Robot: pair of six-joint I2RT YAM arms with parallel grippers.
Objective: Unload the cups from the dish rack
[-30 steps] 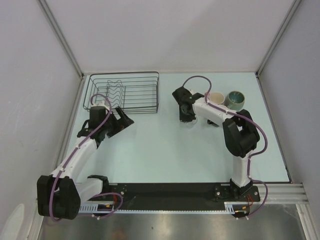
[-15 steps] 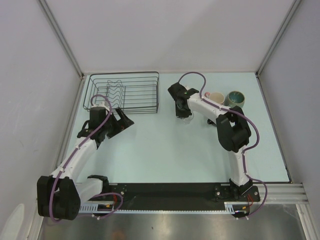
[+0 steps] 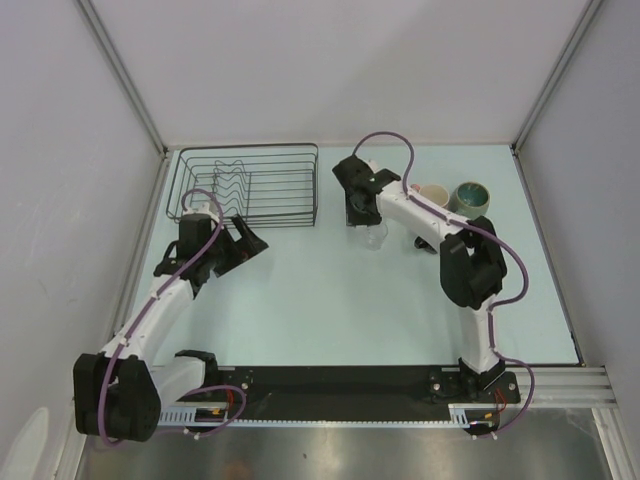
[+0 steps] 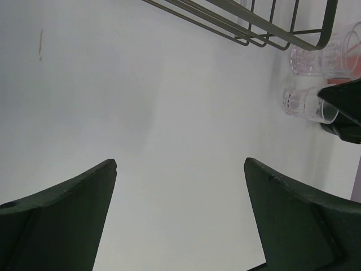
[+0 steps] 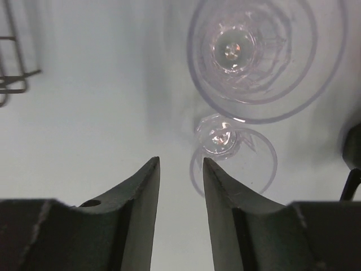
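Note:
The black wire dish rack (image 3: 245,185) stands at the back left and shows no cups inside. A cream cup (image 3: 432,196) and a pale green-teal cup (image 3: 470,198) sit on the table at the back right. In the right wrist view a small clear glass tumbler (image 5: 234,155) stands on the table before a larger clear glass (image 5: 265,51). My right gripper (image 3: 358,210) hangs just above the small tumbler, jaws parted, its rim edge beside the right finger. My left gripper (image 3: 250,237) is open over bare table near the rack's front corner (image 4: 254,28).
From the left wrist view both clear glasses (image 4: 321,53) (image 4: 302,104) show right of the rack, with the black right gripper (image 4: 344,107) beside them. Rack wires (image 5: 11,68) edge the right wrist view. White walls close in the table on three sides.
My right gripper has shifted back and left toward the rack and its jaws have parted from shut, leaving the small tumbler standing on the table. The left arm has not moved.

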